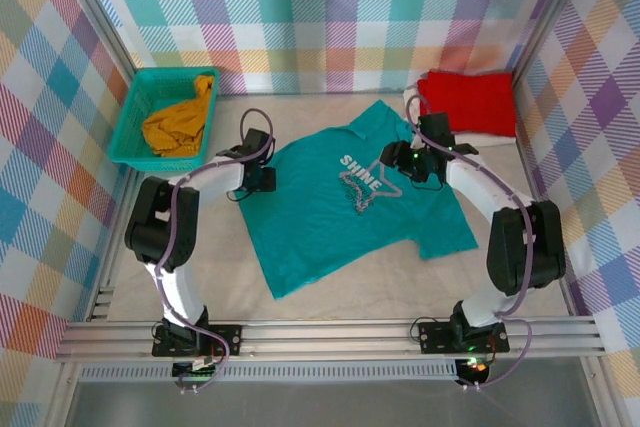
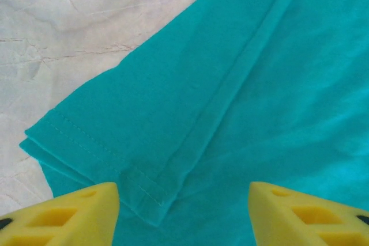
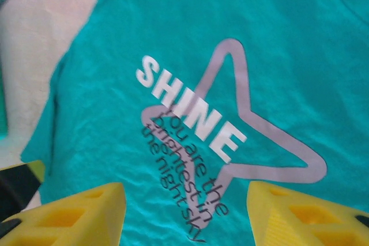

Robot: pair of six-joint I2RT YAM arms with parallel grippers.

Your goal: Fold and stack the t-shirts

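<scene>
A: While the teal t-shirt (image 1: 350, 207) is lying flat in the middle of the table (image 1: 300, 112), what is happening above it?

B: The left gripper (image 2: 183, 191) is hovering over a corner of the bottom hem (image 2: 75, 136), jaws standing apart, gripping nothing. The right gripper (image 3: 185, 188) is hanging over the SHINE print (image 3: 190, 110), likewise parted and empty.

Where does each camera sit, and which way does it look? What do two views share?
Top external: above and behind the arms, looking down at the table; left arm and right arm show.
Left wrist: on the left arm, looking down at the teal t-shirt's bottom hem; yellow fingers show.
Right wrist: on the right arm, looking down at the SHINE print; yellow fingers show.
Shared: top and right wrist both show that print.
</scene>
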